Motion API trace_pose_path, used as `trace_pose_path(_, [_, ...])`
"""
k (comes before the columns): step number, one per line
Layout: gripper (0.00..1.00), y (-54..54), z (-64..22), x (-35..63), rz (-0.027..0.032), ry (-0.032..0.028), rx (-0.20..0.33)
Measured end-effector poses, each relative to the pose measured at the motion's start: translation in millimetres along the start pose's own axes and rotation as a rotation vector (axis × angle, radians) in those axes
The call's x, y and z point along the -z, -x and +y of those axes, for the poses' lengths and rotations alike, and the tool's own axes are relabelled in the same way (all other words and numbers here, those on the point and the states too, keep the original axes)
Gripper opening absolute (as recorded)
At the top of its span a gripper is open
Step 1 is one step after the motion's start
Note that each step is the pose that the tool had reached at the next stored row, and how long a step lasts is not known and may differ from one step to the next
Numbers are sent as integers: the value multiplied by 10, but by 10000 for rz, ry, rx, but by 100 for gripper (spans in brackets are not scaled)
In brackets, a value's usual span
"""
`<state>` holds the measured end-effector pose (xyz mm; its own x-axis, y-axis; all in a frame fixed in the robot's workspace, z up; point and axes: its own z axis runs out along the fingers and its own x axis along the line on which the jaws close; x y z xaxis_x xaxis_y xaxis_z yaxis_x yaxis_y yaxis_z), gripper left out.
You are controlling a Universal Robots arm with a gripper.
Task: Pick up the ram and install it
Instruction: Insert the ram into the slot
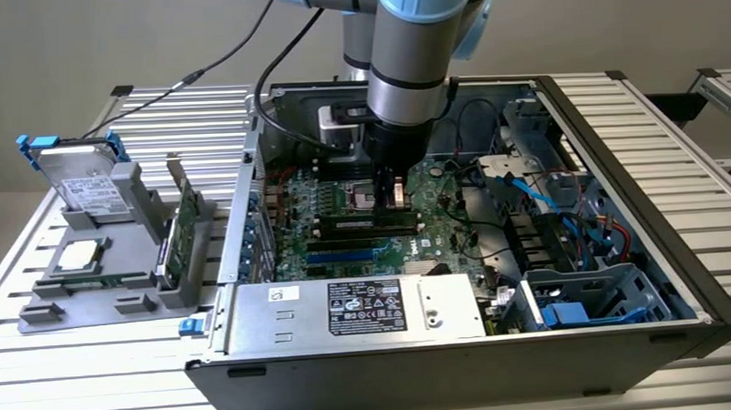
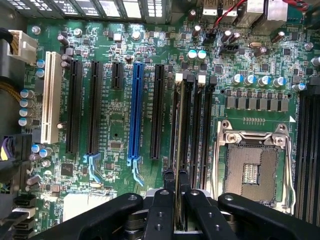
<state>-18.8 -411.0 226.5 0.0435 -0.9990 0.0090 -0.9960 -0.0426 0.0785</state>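
The slatted metal table (image 1: 92,388) carries an open computer case (image 1: 469,376). A grey parts fixture (image 1: 95,289) sits on the slats beside the case, on the exterior view's left.

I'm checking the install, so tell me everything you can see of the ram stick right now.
In the wrist view the ram shows edge-on as a thin strip, pinched between the black fingers of the gripper. It stands on its long edge, in line with a black memory slot beside the empty processor socket. Whether it is seated cannot be told; its face, with a pale label, shows in the exterior view.
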Motion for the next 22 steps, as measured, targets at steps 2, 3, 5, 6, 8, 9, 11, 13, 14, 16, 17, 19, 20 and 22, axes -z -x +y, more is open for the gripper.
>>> trace_pose_path(2, [13,0,0,-4,2,3,0])
trace_pose_path(3, [13,0,0,-5,3,4,0])
trace_pose_path(5, [13,0,-1,-10,0,3,0])
trace_pose_path(6, [13,0,-1,-14,-1,3,0])
trace_pose_path(8, [13,1,-2,-26,2,4,0])
trace_pose_path(9, [13,3,-3,-35,4,4,0])
trace_pose_path(11, [13,9,-5,-47,10,4,0])
trace_pose_path(13, [13,10,-4,-48,13,5,-1])
trace_pose_path(14, [13,10,-4,-49,13,5,-1])
trace_pose_path(16, [13,11,-4,-51,12,4,0])
trace_pose_path(17, [13,11,-4,-51,12,4,-1])
trace_pose_path(19, [13,12,-4,-52,11,4,0])
trace_pose_path(20, [15,12,-3,-52,11,4,0])
trace_pose_path(22, [27,12,-3,-53,12,4,-1])
